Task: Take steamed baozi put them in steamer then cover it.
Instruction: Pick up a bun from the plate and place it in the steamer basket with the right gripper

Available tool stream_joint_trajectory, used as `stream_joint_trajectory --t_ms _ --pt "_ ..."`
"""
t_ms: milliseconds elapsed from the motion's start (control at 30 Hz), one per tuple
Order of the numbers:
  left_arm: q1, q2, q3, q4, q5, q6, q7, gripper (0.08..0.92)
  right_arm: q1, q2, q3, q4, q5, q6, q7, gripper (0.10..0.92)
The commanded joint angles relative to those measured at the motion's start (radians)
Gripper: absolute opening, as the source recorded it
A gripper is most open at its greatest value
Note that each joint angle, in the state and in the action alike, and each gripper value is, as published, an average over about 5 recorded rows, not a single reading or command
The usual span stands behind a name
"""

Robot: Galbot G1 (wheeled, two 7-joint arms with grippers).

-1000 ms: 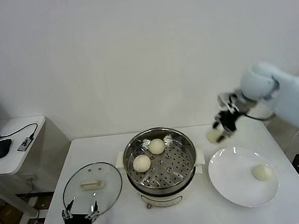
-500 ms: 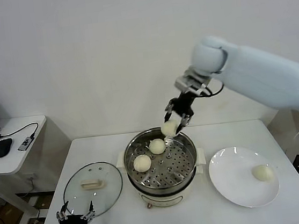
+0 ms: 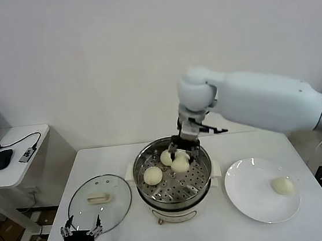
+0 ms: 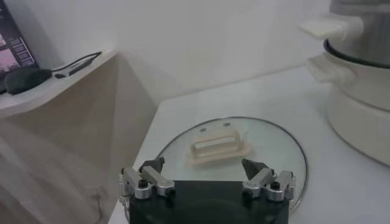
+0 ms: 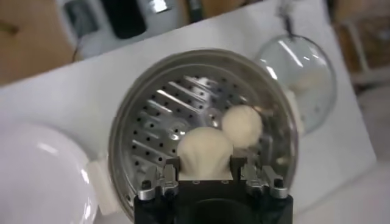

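We have swung the right tool (image 3: 182, 155) from beside the plate (image 3: 247, 199) over the steamer (image 3: 175, 195), still clenched on a third baozi (image 3: 180, 163), leaving one baozi (image 3: 282, 186) plated; the left tool (image 3: 81, 232) waits open near the cover (image 3: 99, 200)

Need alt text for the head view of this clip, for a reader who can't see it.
The right gripper holds a bun above the steel steamer, with two buns already on its tray. A fourth bun sits on the white plate to the right; the glass lid lies to the left, by the idle left gripper.
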Motion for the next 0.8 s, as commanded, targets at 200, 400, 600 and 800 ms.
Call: stream_joint_trajectory --t_ms 200,400,600,800 --pt "0.015 -0.006 -0.001 -0.03 -0.016 0.002 0.004 0.823 -0.059 0.028 -0.046 0.124 -0.158 0.057 0.033 0.518" --pt "0.007 -0.007 0.001 -0.034 -0.016 0.005 0.01 0.823 -0.091 0.073 -0.044 0.083 -0.166 0.041 0.047 0.518" --pt "0.005 0.001 -0.007 -0.031 -0.015 0.006 0.017 0.823 -0.113 0.103 -0.047 0.076 -0.158 0.026 0.062 0.518" --pt "0.006 0.004 -0.014 -0.027 -0.015 0.005 0.018 0.823 -0.137 0.119 -0.045 0.039 -0.179 0.026 0.072 0.518"
